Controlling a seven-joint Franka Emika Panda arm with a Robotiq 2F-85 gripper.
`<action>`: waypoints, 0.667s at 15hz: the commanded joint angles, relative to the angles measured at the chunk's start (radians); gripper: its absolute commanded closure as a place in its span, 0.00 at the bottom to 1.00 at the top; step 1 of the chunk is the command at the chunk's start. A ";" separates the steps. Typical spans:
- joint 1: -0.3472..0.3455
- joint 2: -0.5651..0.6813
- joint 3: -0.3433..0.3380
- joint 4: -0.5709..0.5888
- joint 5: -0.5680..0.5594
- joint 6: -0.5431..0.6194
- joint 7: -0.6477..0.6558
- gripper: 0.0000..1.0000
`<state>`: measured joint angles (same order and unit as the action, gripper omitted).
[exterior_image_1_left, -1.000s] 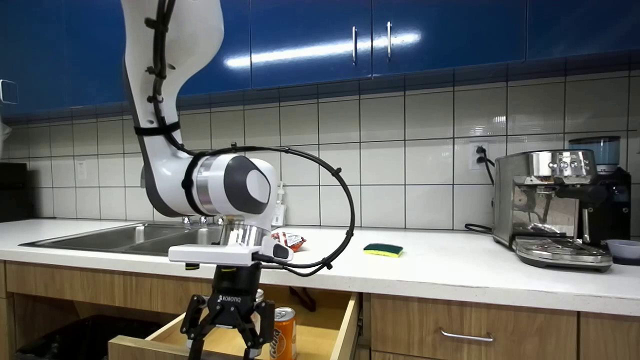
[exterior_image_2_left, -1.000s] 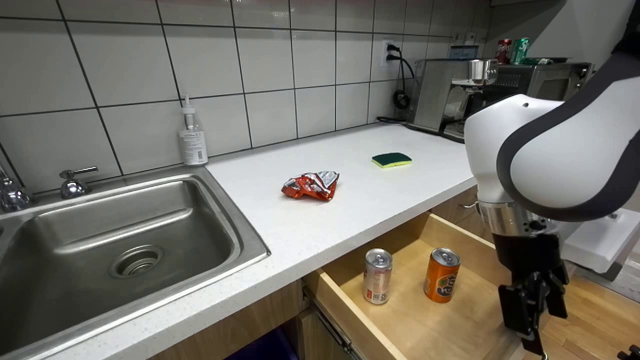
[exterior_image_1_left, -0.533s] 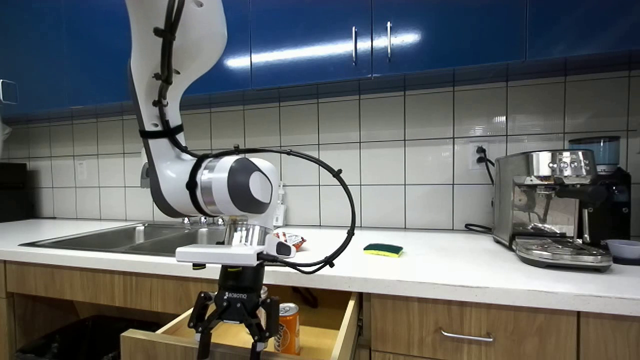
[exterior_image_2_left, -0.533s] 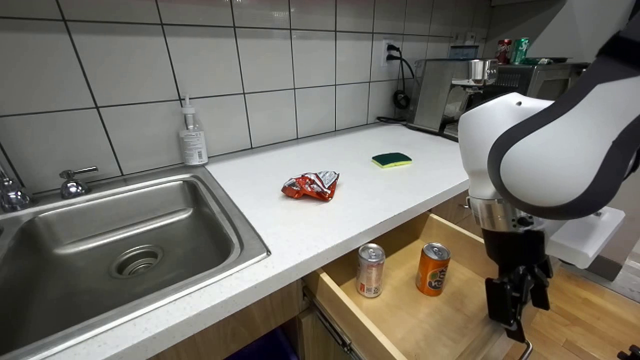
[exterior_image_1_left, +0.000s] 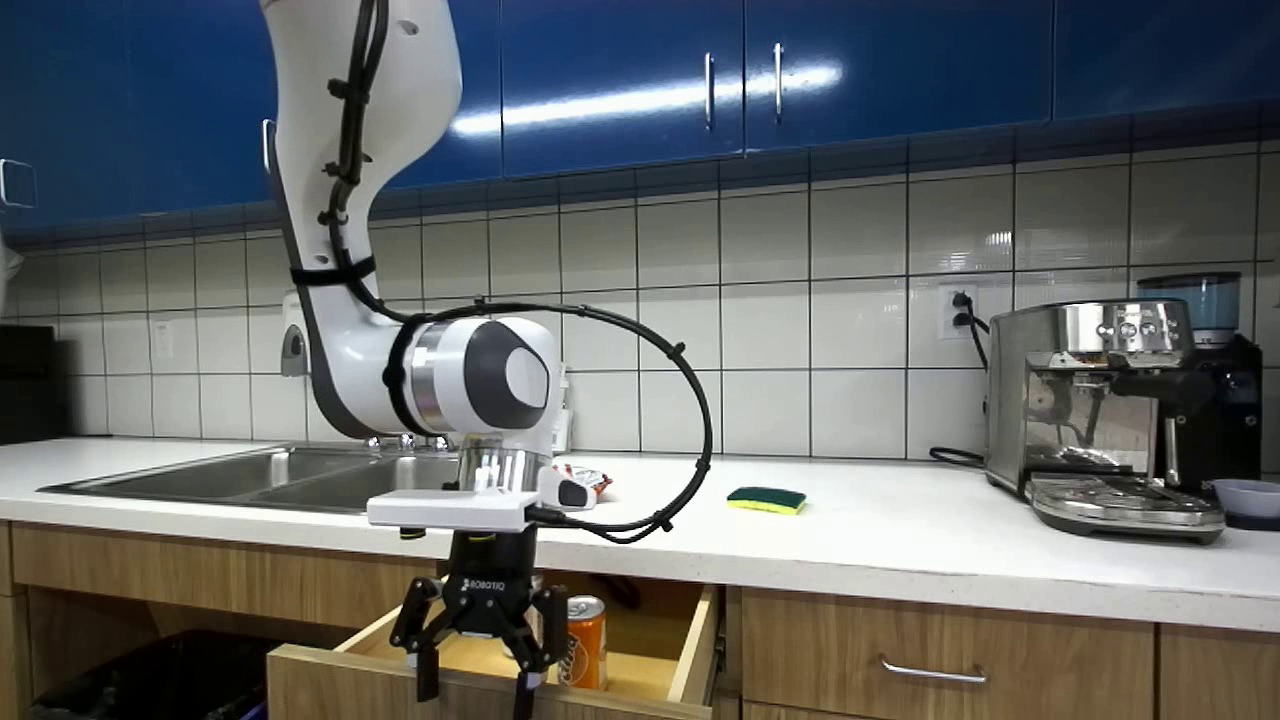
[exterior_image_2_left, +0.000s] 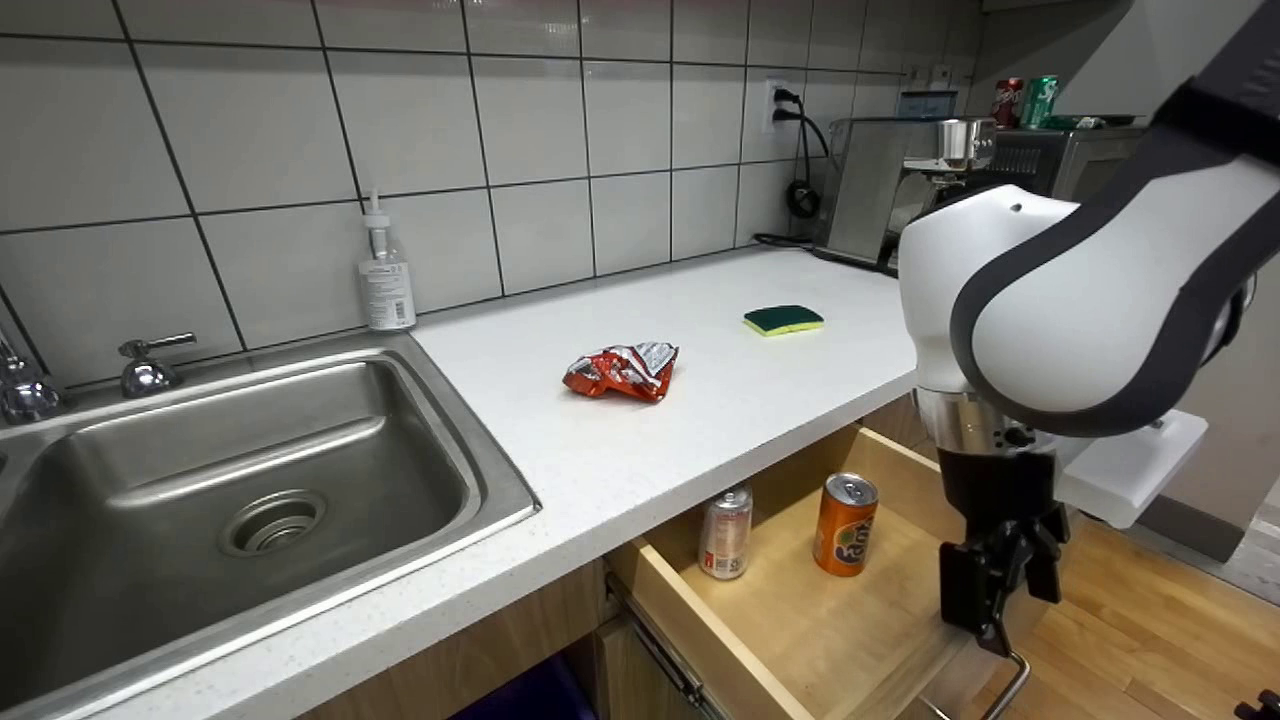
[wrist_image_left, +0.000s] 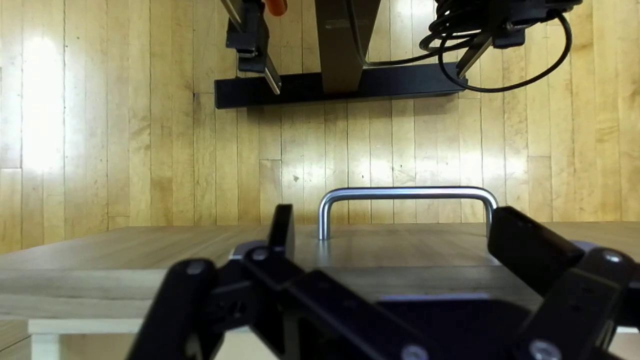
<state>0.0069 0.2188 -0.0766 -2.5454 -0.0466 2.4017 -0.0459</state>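
gripper (exterior_image_1_left: 476, 685) spread wide, holding nothing, at front of pulled-out drawer (exterior_image_2_left: 800, 630); contact with it hard to tell. metal handle (wrist_image_left: 405, 192) on drawer's outer face, framed between fingers (wrist_image_left: 283, 227) in wrist view. inside drawer, orange can (exterior_image_2_left: 846, 525) and pale can (exterior_image_2_left: 727, 533), upright, apart. on counter (exterior_image_2_left: 540, 430), between steel sink (exterior_image_2_left: 390, 480) and coffee machine (exterior_image_2_left: 868, 190), crumpled red wrapper (exterior_image_2_left: 622, 372) and green-yellow sponge (exterior_image_2_left: 783, 320).
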 joint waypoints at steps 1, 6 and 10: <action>-0.017 0.050 0.006 0.055 -0.022 0.034 0.010 0.00; -0.020 0.079 0.003 0.098 -0.024 0.043 0.004 0.00; -0.028 0.104 0.003 0.127 -0.017 0.049 -0.008 0.00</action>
<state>0.0034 0.2790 -0.0774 -2.4663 -0.0467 2.4284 -0.0459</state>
